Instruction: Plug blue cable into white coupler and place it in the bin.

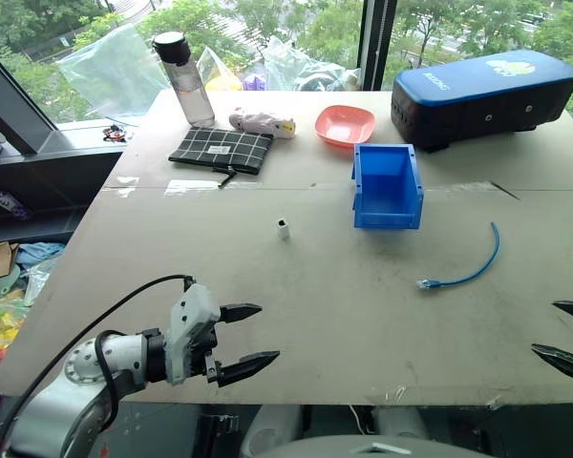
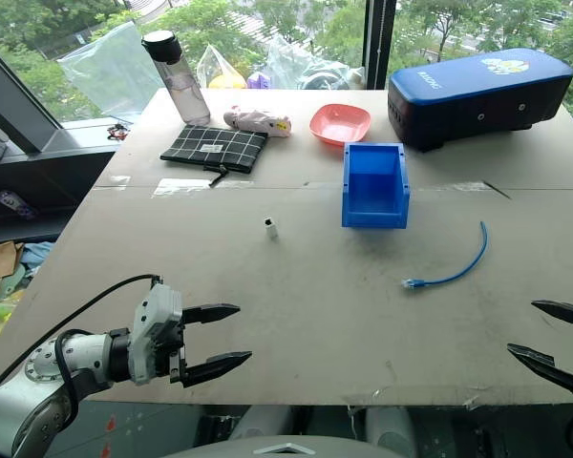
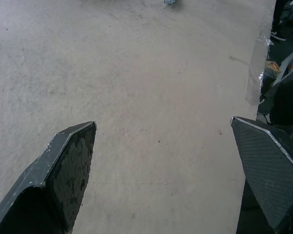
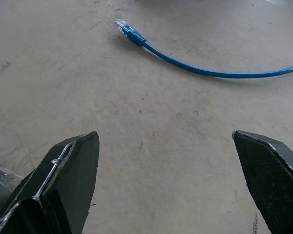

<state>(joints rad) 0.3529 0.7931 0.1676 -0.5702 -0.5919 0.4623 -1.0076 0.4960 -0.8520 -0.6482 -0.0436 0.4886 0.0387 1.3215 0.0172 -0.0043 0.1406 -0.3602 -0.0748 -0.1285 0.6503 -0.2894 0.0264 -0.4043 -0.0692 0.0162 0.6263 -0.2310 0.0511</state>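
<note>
The blue cable (image 1: 468,265) lies curved on the table's right side, its clear plug (image 4: 122,25) pointing left. A tiny white coupler (image 1: 283,228) stands alone near the table's middle. Behind them sits the blue bin (image 1: 387,186), upright with nothing visible inside. My left gripper (image 1: 253,336) hovers open over the near left edge, far from the coupler. At the near right edge my right gripper (image 1: 565,332) is open too, a short way in front of the cable. Neither holds anything.
Along the back stand a large dark blue case (image 1: 482,95), a pink bowl (image 1: 345,124), a checked pouch (image 1: 220,150), a water bottle (image 1: 183,76) and a small pink toy (image 1: 263,122). The table's near edge (image 1: 296,396) runs just below both grippers.
</note>
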